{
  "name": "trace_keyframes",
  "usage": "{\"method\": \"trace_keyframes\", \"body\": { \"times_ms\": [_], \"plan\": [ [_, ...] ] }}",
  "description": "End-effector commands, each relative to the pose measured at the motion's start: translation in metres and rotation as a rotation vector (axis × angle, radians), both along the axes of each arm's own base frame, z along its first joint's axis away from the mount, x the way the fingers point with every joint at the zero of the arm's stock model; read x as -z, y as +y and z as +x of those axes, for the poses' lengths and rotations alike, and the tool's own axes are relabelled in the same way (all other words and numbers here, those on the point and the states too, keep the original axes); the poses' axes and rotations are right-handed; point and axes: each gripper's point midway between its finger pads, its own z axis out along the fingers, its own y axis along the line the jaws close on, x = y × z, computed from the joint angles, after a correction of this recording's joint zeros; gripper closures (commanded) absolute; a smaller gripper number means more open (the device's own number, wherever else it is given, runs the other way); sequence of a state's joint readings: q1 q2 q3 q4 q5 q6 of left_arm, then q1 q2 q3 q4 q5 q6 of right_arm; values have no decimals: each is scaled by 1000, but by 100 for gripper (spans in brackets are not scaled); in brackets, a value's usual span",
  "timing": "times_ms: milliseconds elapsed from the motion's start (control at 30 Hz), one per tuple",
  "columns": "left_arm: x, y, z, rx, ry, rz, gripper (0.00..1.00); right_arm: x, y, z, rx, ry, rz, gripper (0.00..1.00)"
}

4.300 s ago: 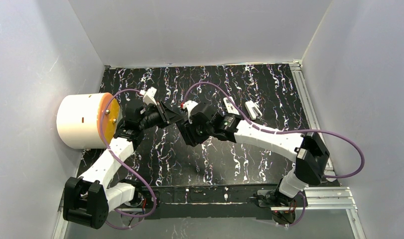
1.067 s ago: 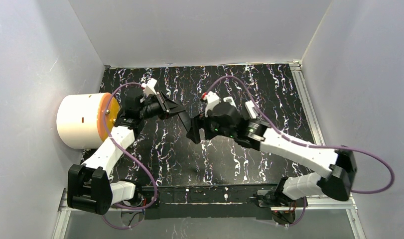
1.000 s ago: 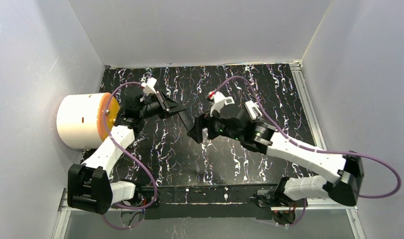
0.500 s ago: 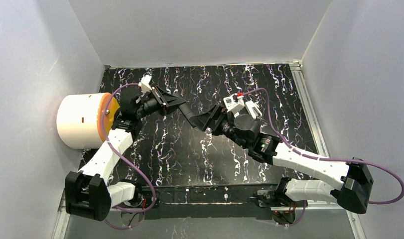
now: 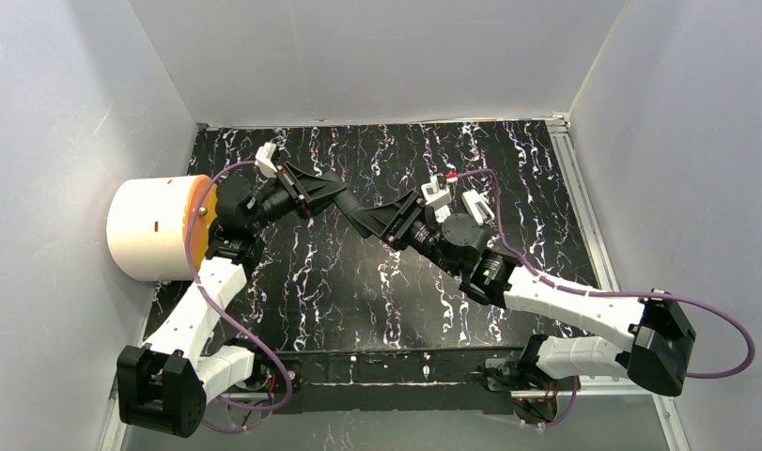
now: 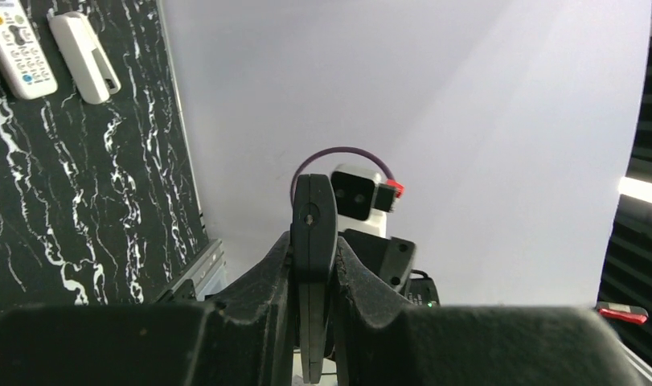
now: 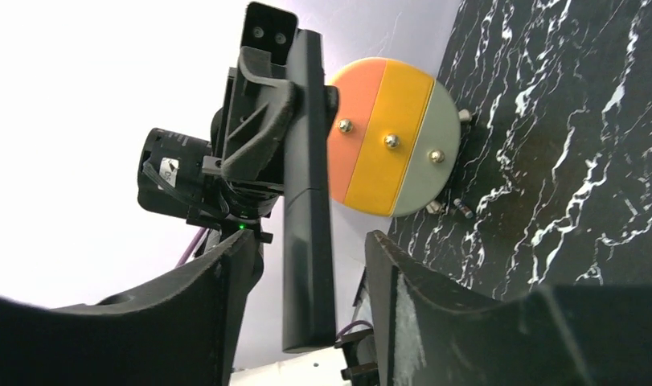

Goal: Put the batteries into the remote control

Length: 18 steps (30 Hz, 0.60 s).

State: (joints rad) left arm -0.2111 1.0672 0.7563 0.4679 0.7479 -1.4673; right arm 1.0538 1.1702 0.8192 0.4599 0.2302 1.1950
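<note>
The black, white-veined counter [image 5: 358,301] has a large white drum [image 5: 151,230] at its left edge, the drum's face striped orange, yellow and grey. Above the counter's middle, the left gripper [image 6: 313,245] is clamped on one end of a long black slab-shaped remote control [image 7: 308,161]. The remote is held in the air with its long axis running toward the right arm. The right gripper [image 7: 309,249] straddles the free end, jaws parted with a gap on each side. Closing on it looks like the whole next move; nothing stands between. A small dark thin battery [image 7: 464,210] lies on the counter at the drum's foot, well apart from both grippers and nearer the left arm. A white buttoned remote [image 6: 15,44] and a smaller white piece [image 6: 85,47] lie side by side elsewhere on the counter.
</note>
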Motion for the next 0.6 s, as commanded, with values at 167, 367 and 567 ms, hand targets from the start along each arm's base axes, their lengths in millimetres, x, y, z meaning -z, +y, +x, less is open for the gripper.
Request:
{"method": "trace_keyframes", "body": {
  "times_ms": [167,367,567],
  "plan": [
    [-33,4,-17,7,-145,-37,100,-25,8,-3,-42,-2,104,56],
    [-36,5,-20,10,-166,-40,100,-23,11,-3,-50,1,100,71],
    [-37,5,-22,13,-180,-43,100,-22,14,-2,-58,-2,105,76]
  ]
}}
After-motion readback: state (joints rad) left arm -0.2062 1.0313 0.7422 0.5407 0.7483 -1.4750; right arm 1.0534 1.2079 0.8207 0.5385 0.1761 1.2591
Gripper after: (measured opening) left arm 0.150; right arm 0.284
